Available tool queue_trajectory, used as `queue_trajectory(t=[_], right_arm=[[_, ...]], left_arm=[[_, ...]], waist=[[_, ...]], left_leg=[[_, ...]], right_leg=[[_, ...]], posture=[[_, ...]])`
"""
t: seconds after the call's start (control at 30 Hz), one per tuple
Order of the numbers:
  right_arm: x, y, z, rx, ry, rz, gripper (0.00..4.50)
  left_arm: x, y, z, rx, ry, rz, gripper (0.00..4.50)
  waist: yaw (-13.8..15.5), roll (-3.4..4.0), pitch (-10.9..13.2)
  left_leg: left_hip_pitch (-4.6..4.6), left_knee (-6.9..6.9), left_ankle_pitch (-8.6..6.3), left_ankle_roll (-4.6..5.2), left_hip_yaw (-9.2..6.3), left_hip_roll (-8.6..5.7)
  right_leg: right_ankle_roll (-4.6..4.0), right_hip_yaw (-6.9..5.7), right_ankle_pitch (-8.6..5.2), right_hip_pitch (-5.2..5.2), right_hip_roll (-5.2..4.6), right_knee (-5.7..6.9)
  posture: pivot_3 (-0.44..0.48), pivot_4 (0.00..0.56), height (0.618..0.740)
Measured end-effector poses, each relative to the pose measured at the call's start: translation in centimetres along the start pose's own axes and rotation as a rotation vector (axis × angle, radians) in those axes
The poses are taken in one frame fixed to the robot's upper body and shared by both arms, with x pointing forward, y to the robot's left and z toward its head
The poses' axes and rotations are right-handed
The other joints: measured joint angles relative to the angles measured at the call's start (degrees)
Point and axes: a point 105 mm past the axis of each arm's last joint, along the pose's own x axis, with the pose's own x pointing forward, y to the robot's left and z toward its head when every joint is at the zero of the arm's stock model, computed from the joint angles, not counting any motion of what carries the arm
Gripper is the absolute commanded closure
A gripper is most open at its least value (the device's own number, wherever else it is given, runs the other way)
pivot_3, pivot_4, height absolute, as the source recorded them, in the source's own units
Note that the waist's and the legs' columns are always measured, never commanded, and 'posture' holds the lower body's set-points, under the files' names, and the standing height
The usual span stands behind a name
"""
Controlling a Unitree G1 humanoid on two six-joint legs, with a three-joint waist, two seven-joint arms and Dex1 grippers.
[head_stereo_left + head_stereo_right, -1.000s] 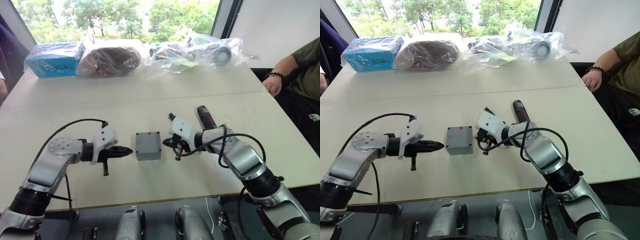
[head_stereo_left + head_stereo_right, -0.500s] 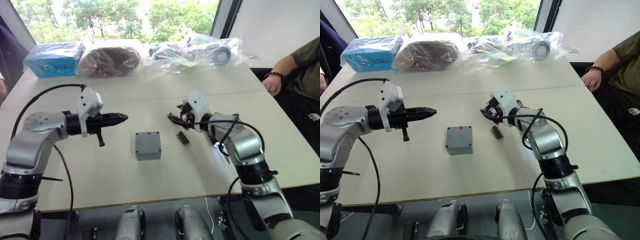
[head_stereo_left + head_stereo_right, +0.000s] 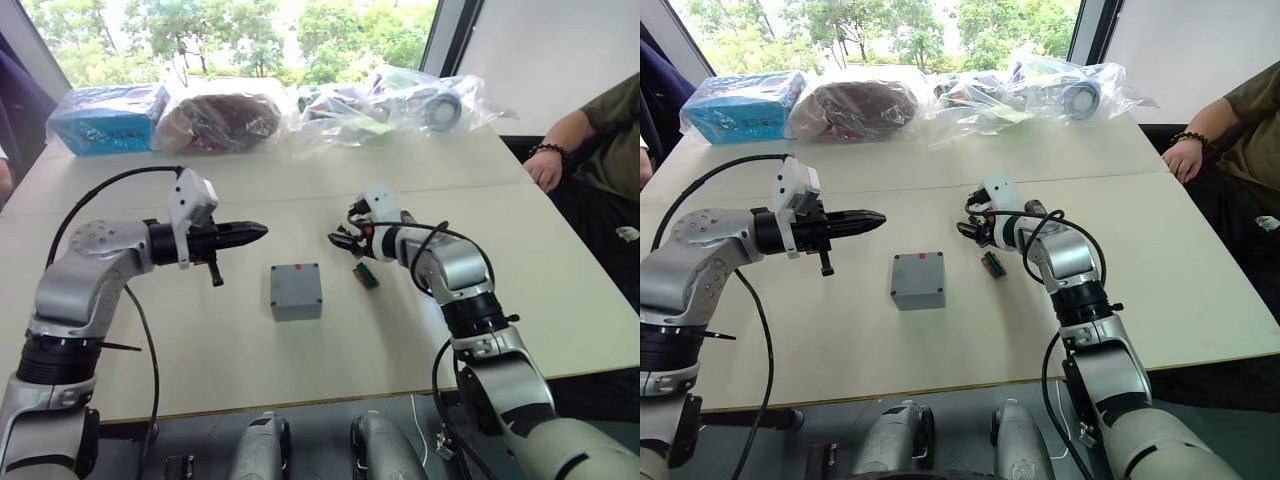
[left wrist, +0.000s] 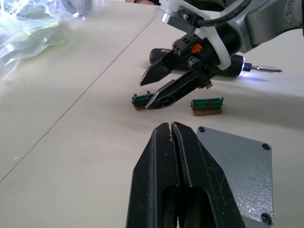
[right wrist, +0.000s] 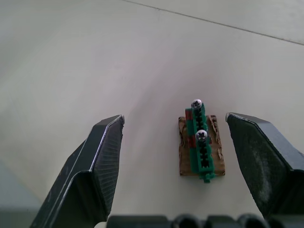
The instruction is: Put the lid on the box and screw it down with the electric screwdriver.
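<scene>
The grey box [image 3: 297, 306] stands mid-table with the flat grey lid [image 4: 237, 161] lying on top of it, a small red mark near its far edge. My left gripper [image 3: 255, 233] hovers shut and empty to the left of the box, above the table. Right of the box, my right gripper [image 3: 340, 240] is open and low over the table, with a small green-gold piece [image 5: 200, 142] lying between its fingers. The electric screwdriver [image 4: 228, 66] lies on the table behind the right gripper, its tip lit.
A second green-gold piece [image 3: 366, 276] lies right of the box. Clear plastic bags [image 3: 400, 100] and a blue packet [image 3: 108, 118] line the far edge of the table. A person's forearm [image 3: 560, 145] rests at the right side.
Both grippers have drawn back from the sides of the box and the left one has risen. The right gripper has gone from shut to open and now sits over a green-gold piece.
</scene>
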Motion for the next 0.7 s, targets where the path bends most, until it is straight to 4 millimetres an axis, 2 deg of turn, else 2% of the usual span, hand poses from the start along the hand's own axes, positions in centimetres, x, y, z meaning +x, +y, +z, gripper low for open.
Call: queue_trajectory(t=[0.17, 0.57, 0.67, 0.7], right_arm=[[0.33, -0.34, -0.57, 0.009, 0.012, -0.007, 1.02], [0.24, -0.5, -0.49, 0.011, 0.006, -0.008, 1.02], [0.11, -0.75, -0.46, 0.012, 0.005, -0.015, 1.62], [0.07, -0.85, -0.49, 0.012, 0.006, -0.017, 2.05]], left_arm=[[0.05, -0.15, -0.09, -0.008, 0.005, -0.004, 4.5], [0.18, -0.31, -0.06, -0.02, 0.007, 0.0, 4.5], [0.2, -0.31, -0.07, -0.021, 0.007, 0.0, 4.5], [0.2, -0.31, -0.07, -0.021, 0.007, 0.0, 4.5]], waist=[[0.0, 0.0, 0.0], [-0.02, 0.0, 0.0], [0.0, 0.0, 0.0], [-0.01, 0.0, 0.0]], left_leg=[[0.0, 0.0, 0.0, 0.0, 0.0, 0.0], [0.0, 0.0, 0.0, 0.0, -0.01, 0.0], [0.0, 0.0, 0.0, 0.0, -0.01, 0.0], [0.0, 0.0, 0.0, 0.0, -0.01, 0.0]], right_leg=[[0.0, 0.0, 0.0, 0.0, -0.01, 0.0], [0.0, 0.0, 0.0, 0.0, 0.0, 0.0], [0.0, 0.0, 0.0, 0.0, 0.0, 0.0], [0.0, 0.01, 0.0, 0.0, 0.0, 0.0]], posture=[[0.0, 0.15, 0.74], [0.0, 0.15, 0.74], [0.0, 0.15, 0.74], [0.0, 0.15, 0.74]])
